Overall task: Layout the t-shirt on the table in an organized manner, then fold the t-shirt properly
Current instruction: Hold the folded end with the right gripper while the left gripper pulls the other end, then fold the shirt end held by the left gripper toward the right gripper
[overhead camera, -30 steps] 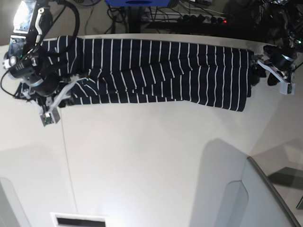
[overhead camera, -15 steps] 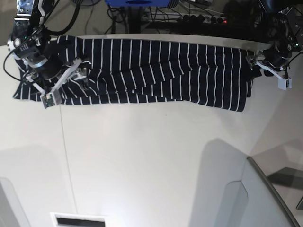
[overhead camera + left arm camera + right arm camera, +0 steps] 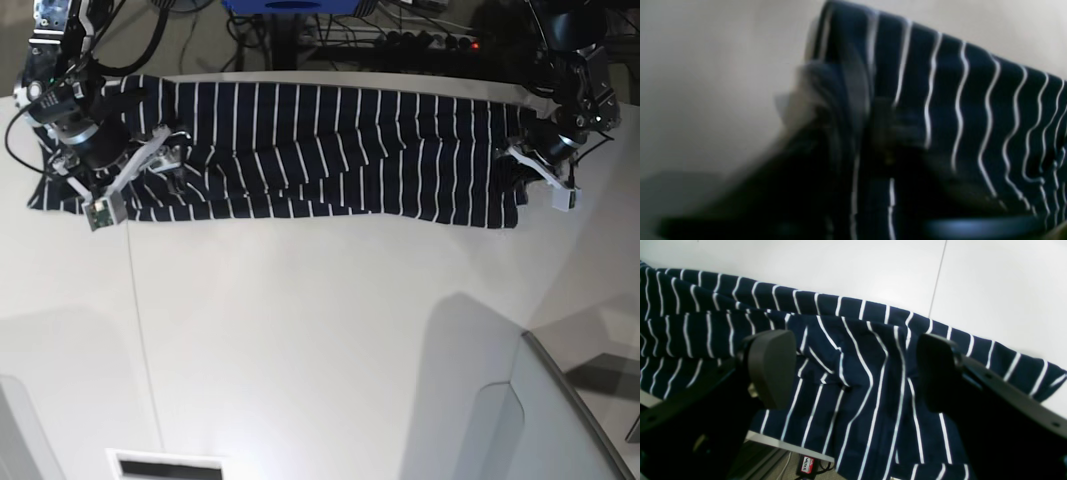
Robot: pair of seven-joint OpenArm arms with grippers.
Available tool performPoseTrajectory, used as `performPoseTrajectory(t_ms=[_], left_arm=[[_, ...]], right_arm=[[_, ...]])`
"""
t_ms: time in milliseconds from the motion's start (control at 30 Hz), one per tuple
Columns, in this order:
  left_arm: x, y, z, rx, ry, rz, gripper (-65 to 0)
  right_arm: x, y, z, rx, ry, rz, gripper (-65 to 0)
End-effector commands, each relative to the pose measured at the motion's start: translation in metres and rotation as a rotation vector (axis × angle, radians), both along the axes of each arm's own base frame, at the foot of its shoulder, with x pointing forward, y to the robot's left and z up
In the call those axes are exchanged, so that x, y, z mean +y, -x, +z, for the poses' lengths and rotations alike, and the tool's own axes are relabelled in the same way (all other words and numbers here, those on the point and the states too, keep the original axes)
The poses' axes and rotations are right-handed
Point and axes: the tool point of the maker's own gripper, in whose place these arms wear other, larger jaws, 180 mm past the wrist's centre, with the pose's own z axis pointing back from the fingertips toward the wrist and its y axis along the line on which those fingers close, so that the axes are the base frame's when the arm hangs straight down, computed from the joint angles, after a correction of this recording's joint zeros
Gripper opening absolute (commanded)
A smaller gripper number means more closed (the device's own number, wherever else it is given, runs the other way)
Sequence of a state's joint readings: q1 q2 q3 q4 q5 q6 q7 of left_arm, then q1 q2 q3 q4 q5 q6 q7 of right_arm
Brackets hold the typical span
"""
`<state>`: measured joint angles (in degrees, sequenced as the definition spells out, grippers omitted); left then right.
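Your right pincer [image 3: 853, 373] is standing with jaws wide apart, hovering over the t-shirt [image 3: 320, 150] near the bench's [image 3: 320, 340] far left corner, gripping nothing. Your left pincer [image 3: 527, 165] is sitting at the shirt's opposite end, near the far right corner; its wrist view is blurring, yet the jaws are reading as drawn together, apparently pinching the cloth edge. The shirt is lying in a rumpled band along the bench's far edge, part of it draping over that edge. Risk: pulling from one end only is likely to drag it off, or bunch it.
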<state>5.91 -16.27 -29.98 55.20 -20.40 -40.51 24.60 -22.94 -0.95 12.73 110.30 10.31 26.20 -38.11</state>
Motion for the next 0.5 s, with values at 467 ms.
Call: performPoseTrajectory(t_ms=[467], left_arm=[[0.121, -0.008, 0.071, -0.140, -0.267, 0.230, -65.0]], right_arm=[[0.000, 0.005, 0.004, -0.014, -0.006, 0.002, -12.2]])
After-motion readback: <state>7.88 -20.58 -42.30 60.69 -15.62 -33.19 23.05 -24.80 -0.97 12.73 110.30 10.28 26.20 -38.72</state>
